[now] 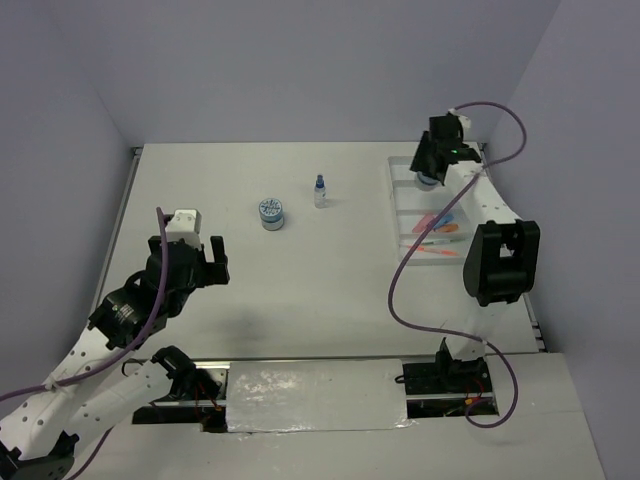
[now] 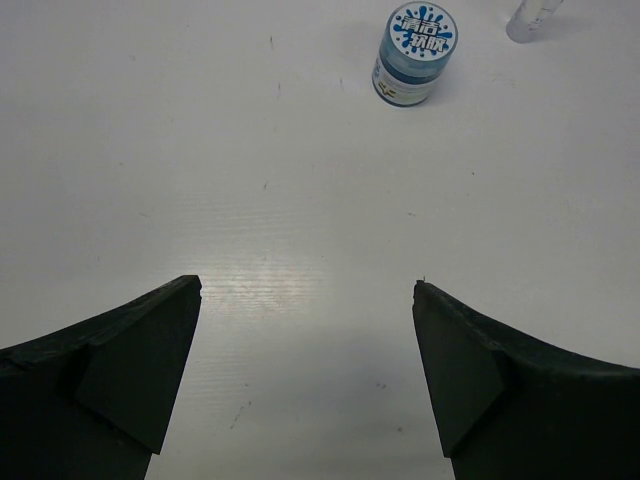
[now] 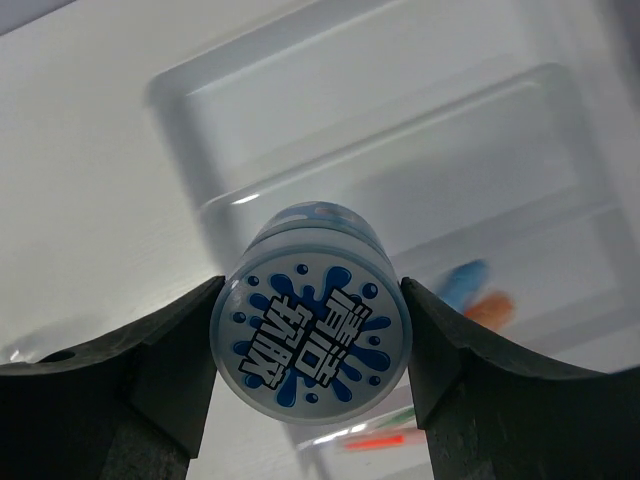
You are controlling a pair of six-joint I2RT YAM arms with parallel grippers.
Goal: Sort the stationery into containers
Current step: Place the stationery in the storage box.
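Observation:
My right gripper (image 3: 311, 330) is shut on a round blue-grey jar (image 3: 311, 335) and holds it above the far end of the white divided tray (image 1: 408, 215); the gripper shows in the top view (image 1: 432, 172). Blue, orange and pink stubby pieces (image 1: 440, 223) and thin pens (image 1: 437, 244) lie in the tray. A second blue-grey jar (image 1: 271, 213) stands on the table, also in the left wrist view (image 2: 414, 53). A clear blue-capped bottle (image 1: 320, 191) stands to its right. My left gripper (image 2: 308, 300) is open and empty, near the jar's front left (image 1: 205, 262).
The table (image 1: 330, 290) is white, with walls behind and at both sides. The right arm's black link (image 1: 497, 262) hangs over the tray's near right side. A metal strip (image 1: 315, 398) runs between the arm bases.

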